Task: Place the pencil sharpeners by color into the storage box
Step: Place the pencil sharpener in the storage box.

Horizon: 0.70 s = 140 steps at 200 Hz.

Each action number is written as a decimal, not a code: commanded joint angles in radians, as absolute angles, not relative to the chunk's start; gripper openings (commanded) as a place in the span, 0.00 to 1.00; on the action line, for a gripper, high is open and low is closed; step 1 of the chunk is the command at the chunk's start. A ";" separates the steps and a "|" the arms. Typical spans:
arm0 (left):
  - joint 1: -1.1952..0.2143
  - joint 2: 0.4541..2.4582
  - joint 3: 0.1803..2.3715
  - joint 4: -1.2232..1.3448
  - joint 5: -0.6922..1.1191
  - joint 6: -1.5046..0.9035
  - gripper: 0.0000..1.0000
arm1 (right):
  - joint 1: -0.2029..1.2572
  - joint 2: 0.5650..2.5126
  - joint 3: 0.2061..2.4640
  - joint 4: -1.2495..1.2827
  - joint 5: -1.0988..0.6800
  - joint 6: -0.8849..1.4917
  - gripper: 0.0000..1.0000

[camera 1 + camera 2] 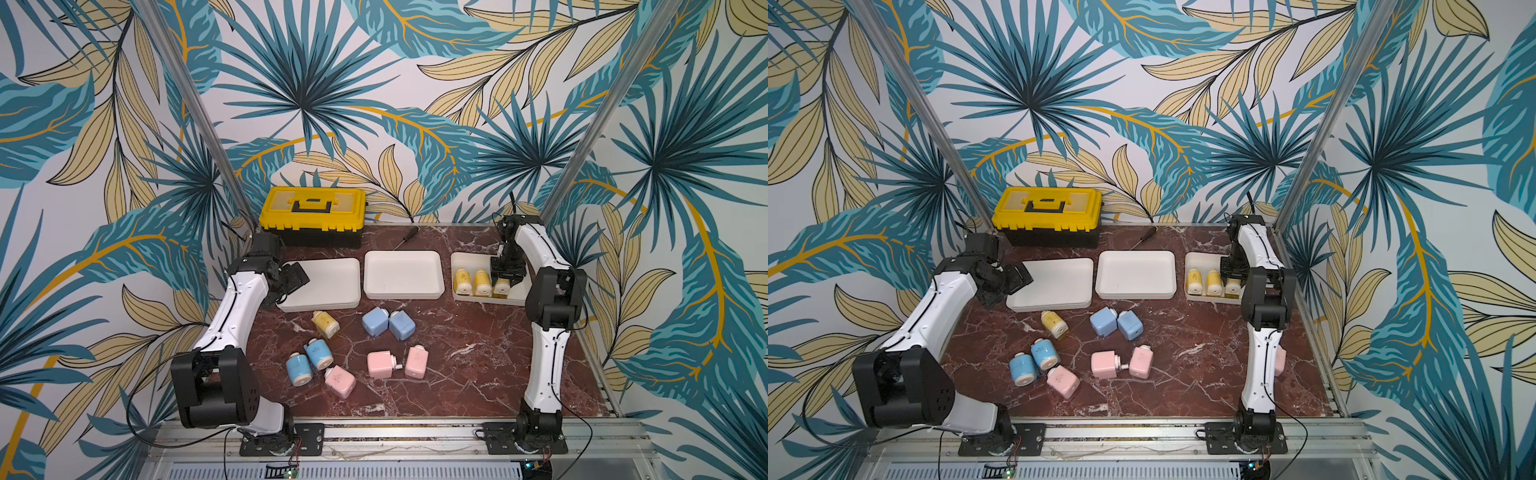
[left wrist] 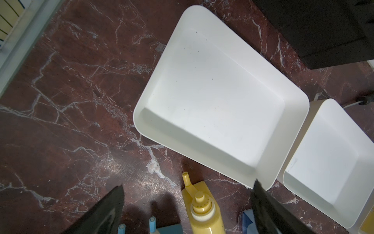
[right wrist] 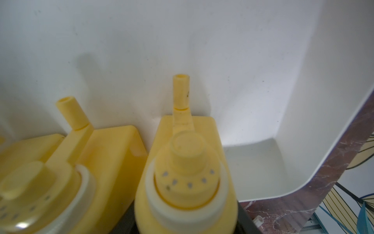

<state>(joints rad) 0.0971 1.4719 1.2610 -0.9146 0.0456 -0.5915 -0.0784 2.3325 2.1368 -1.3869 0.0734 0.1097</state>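
Three white storage boxes stand in a row: left (image 1: 332,282), middle (image 1: 403,276) and right (image 1: 469,259). Two yellow pencil sharpeners (image 1: 462,280) stand in the right box. My right gripper (image 1: 505,276) reaches into that box, shut on a third yellow sharpener (image 3: 186,182) beside its neighbour (image 3: 60,172). On the table lie one yellow sharpener (image 1: 325,325), several blue ones (image 1: 375,321) and pink ones (image 1: 381,364). Another pink one (image 1: 1280,361) shows behind the right arm. My left gripper (image 1: 297,276) hangs open over the left box's edge, above the loose yellow sharpener (image 2: 202,210).
A yellow and black toolbox (image 1: 312,210) sits shut at the back left. A screwdriver (image 1: 405,239) lies behind the middle box. The marble table ends at a metal rail (image 1: 374,432) in front, and patterned walls close in both sides.
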 commanded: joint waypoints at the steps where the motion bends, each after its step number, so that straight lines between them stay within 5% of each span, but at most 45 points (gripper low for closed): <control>1: 0.091 1.460 1.255 -0.916 0.049 -0.580 0.99 | -0.079 2.321 2.111 -1.386 0.043 0.090 0.39; 38: 0.089 1.462 1.261 -0.916 0.051 -0.581 0.99 | -0.078 2.309 2.077 -1.381 0.053 0.089 0.40; 140: 0.087 1.446 1.256 -0.917 0.055 -0.581 1.00 | -0.080 2.275 2.065 -1.384 0.097 0.103 0.66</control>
